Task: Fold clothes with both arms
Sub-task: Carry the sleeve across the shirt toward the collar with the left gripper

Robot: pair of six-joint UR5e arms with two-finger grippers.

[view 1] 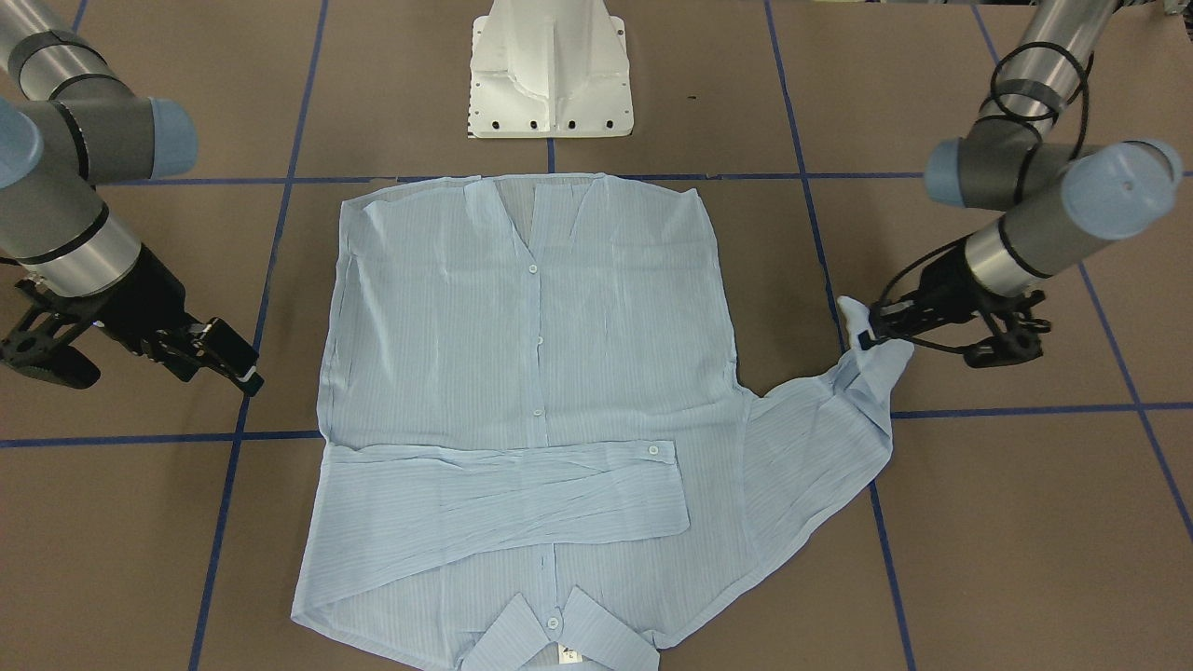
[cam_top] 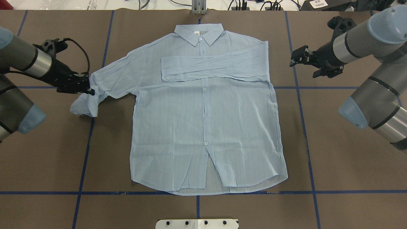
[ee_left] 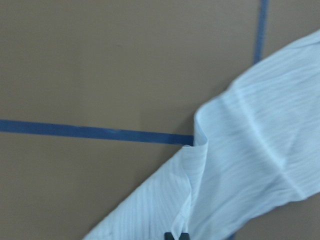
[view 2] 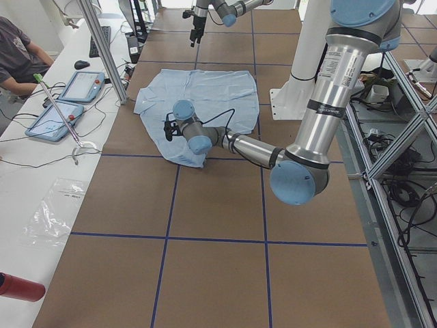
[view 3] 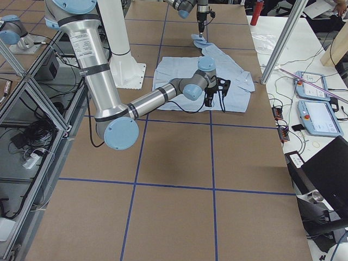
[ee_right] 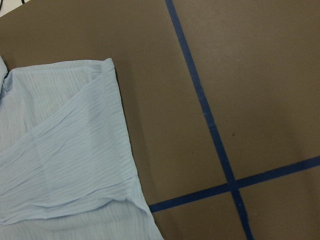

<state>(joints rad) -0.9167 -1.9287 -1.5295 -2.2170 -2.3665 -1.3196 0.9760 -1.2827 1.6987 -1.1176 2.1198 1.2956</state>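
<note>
The pale blue shirt [cam_top: 203,127] lies flat on the desk [cam_top: 334,159], buttoned front upward, with the collar [cam_top: 198,33] on the side far from the robot. One sleeve [cam_top: 216,68] is already laid across the chest. The other sleeve [cam_top: 111,79] stretches outward, and the left fingers [cam_top: 87,89] are clamped on it near the cuff [cam_top: 84,106], which hangs crumpled under them. The right fingers [cam_top: 300,54] look apart and hold nothing; they hover just beside the folded shoulder.

You should expect this cloth to be very light, thin and limp. It will probably not keep any shape: it sags where it is not supported, wrinkles easily and may slide on the desk. I think the best places to take it are the doubled parts, such as the cuff, the shoulder seam or the hem corners. A single layer could slip out or drag the layer below with it.
</note>
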